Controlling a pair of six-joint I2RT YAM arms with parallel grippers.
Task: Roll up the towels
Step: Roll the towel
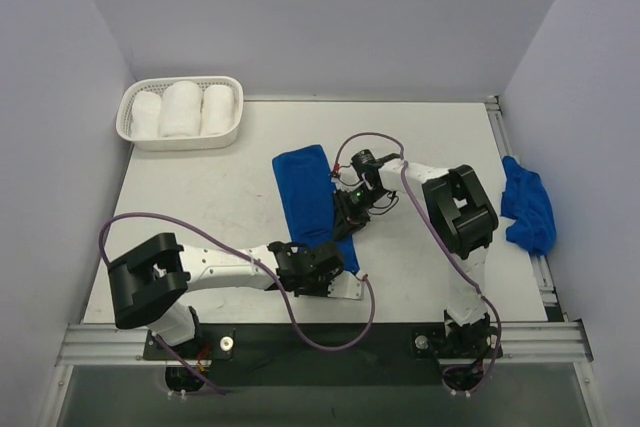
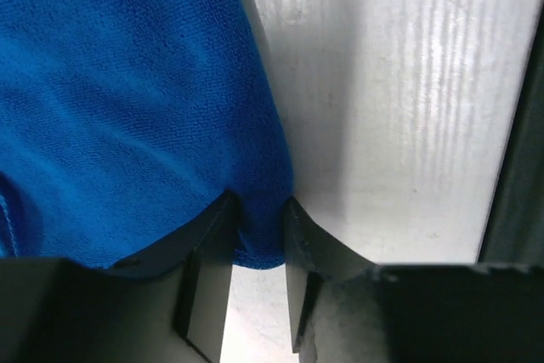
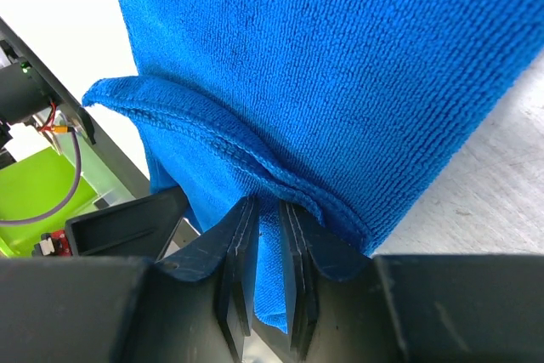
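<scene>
A long blue towel (image 1: 303, 182) lies as a strip down the middle of the table, its near end toward the arms. My left gripper (image 1: 325, 259) is at that near end. In the left wrist view the towel (image 2: 127, 99) has its corner edge pinched between the left gripper's (image 2: 259, 203) two fingers. My right gripper (image 1: 348, 213) sits at the strip's right edge, further up. In the right wrist view a raised fold of the towel (image 3: 323, 65) is clamped between the right gripper's (image 3: 267, 207) pads. A second blue towel (image 1: 527, 209) lies crumpled at the far right.
A white basket (image 1: 128, 129) holding three white towel rolls (image 1: 182, 107) stands at the back left. The crumpled towel lies over the table's right rail. White walls close in the table on three sides. The arm bases and a metal rail run along the near edge.
</scene>
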